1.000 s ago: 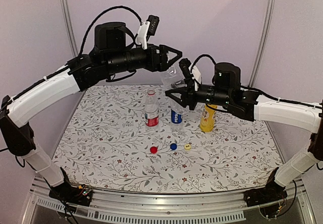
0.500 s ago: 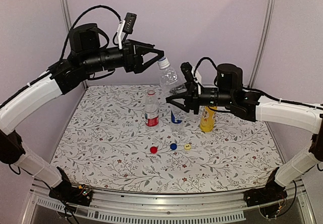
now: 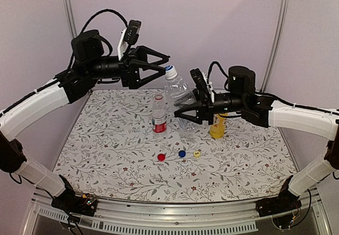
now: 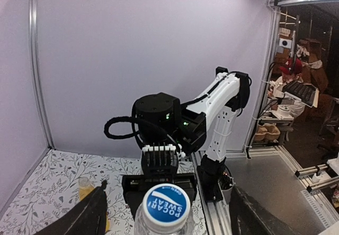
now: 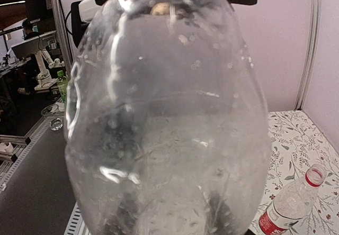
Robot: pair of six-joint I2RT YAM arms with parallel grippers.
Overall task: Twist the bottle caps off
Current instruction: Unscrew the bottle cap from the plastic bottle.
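Observation:
My right gripper [image 3: 186, 110] is shut on the body of a plain clear bottle [image 3: 178, 95], held tilted above the table. Its fingers are hidden behind the bottle [image 5: 169, 113], which fills the right wrist view. The blue-and-white cap [image 3: 169, 70] is still on the neck. My left gripper [image 3: 166, 63] is open, level with that cap, its fingertips just left of it. In the left wrist view the cap [image 4: 167, 205] sits between the two dark fingers [image 4: 85, 216], touching neither. A capless red-white labelled bottle [image 3: 159, 116] and a yellow bottle [image 3: 217, 125] stand on the table.
Three loose caps lie on the floral table [image 3: 106, 150]: red [image 3: 161, 156], blue [image 3: 181, 153] and yellow [image 3: 196, 153]. A purple back wall and metal posts [image 3: 68, 12] close in the space. The red-white bottle [image 5: 294, 203] shows low at the right of the right wrist view.
My left gripper has pulled back to the left, off the bottle top, and opened wider. My right gripper has kept the clear bottle at about the same height.

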